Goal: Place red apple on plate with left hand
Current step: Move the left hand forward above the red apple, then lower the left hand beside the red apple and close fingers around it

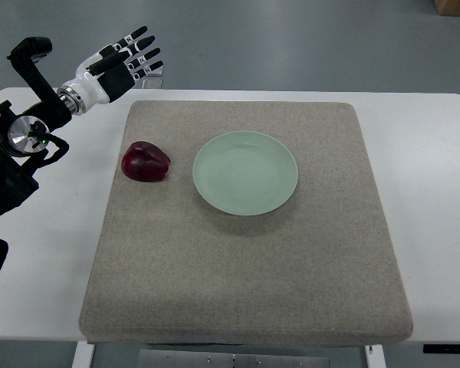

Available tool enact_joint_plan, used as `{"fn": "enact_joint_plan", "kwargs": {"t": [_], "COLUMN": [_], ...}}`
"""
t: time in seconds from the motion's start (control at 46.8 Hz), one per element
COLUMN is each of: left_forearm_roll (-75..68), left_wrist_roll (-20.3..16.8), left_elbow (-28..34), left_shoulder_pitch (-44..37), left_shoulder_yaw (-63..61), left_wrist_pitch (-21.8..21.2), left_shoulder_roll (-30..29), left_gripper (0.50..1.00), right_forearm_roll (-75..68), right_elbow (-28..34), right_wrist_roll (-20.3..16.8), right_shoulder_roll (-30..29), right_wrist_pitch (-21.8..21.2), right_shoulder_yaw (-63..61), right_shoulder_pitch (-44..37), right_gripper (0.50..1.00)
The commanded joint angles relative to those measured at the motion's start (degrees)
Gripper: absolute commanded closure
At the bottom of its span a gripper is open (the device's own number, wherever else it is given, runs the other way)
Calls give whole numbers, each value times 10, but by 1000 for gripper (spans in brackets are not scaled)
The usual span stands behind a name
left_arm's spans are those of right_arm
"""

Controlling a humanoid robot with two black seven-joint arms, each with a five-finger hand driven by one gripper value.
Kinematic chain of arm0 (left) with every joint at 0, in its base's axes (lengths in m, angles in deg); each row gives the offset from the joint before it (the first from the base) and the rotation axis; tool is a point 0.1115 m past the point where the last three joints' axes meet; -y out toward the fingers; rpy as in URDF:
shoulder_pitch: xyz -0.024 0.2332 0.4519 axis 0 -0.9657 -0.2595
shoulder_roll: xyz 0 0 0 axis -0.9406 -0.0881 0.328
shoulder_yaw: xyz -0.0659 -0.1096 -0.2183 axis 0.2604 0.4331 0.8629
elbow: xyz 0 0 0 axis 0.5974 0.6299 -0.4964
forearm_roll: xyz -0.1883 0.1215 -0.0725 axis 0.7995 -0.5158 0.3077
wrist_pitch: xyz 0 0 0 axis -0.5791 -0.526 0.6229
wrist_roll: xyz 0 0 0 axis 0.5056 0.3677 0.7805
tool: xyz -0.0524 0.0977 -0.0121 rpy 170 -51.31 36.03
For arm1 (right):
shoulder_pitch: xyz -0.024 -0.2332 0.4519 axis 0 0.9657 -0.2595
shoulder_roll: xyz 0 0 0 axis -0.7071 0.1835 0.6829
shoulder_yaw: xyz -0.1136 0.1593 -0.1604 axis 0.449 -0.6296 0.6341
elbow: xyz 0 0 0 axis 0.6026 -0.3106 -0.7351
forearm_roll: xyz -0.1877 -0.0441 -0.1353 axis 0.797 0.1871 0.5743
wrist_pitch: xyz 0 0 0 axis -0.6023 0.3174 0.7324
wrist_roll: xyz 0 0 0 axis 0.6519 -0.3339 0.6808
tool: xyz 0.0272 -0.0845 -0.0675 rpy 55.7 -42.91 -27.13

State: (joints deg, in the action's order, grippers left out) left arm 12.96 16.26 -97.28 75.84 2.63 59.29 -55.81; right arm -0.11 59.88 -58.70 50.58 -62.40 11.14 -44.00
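A dark red apple point(146, 162) lies on the grey mat point(245, 261), near its left edge. Just to the apple's right sits a pale green plate point(245, 173) with nothing on it. My left hand point(126, 60) hovers at the upper left, beyond the mat's far left corner and well above the apple in the picture. Its fingers point(142, 52) are stretched out and spread, holding nothing. The left arm point(31, 115) comes in from the left edge.
The mat covers most of a white table point(437, 153). Grey floor lies beyond the table's far edge. A brown box corner point(456, 6) shows at the top right.
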Motion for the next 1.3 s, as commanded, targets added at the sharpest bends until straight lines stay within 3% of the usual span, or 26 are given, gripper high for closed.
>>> {"fn": "enact_joint_plan", "kwargs": {"t": [0.0,0.342,0.491,0.684,0.897,1.132,1.282], "left_forearm_roll": [0,2,-7,-128,-342,-539,-680], "left_wrist_roll": [0,-6,-6,-9,-65,-71,-75], "left_elbow": [0,16,17,5,-105,-112,-212], "left_shoulder_pitch": [0,4,8,28,28,69,60], "left_shoulder_yaw": [1,0,-6,-6,-3,-12,-12], "left_wrist_pitch": [0,0,26,28,24,25,25], "left_shoulder_roll": [-2,-9,-15,-44,-118,-129,-168], "left_gripper": [501,501,501,504,504,504,504], "right_forearm_roll": [0,0,0,0,0,0,0], "right_elbow": [1,1,0,0,0,0,0], "right_wrist_roll": [0,-1,0,0,0,0,0], "right_shoulder_roll": [0,0,0,0,0,0,0], "right_wrist_pitch": [0,0,0,0,0,0,0], "right_shoulder_yaw": [0,0,0,0,0,0,0], "right_shoulder_pitch": [1,0,1,0,0,0,0], "right_gripper": [572,570,572,572,572,570,570]}}
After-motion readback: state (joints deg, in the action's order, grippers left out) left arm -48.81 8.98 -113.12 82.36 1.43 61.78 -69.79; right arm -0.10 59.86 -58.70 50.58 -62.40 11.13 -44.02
